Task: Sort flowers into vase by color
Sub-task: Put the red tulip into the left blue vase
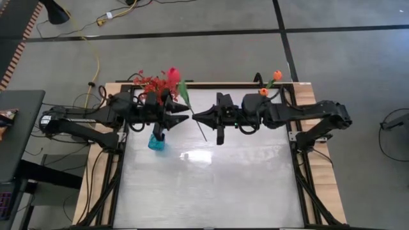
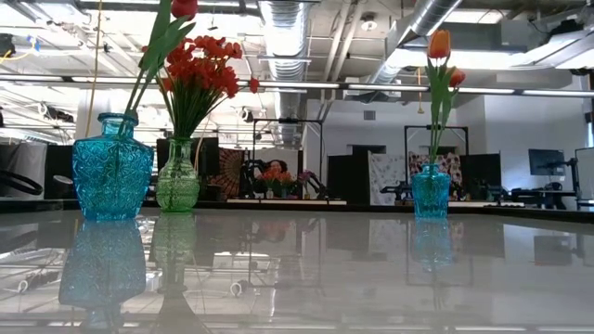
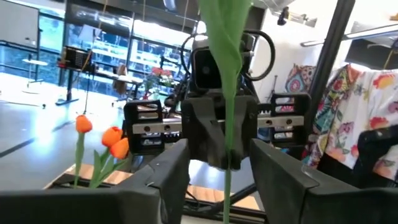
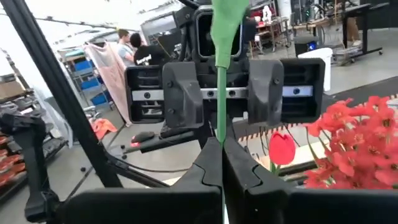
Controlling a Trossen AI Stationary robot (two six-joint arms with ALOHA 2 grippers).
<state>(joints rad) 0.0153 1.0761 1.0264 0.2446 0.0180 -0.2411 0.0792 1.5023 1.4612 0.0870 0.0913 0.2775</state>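
Two grippers (image 1: pixel 192 115), one tulip stem (image 1: pixel 195 118)

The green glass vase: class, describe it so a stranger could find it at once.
Look at the table's far edge, left side. Beside the wide blue vase stands the green vase, the only green one, holding a bushy red spray.

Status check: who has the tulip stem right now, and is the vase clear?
Right gripper shut on tulip stem. Left gripper open just short of the stem. Red tulip right of the big blue vase, which already holds another tulip. Nothing in the way.
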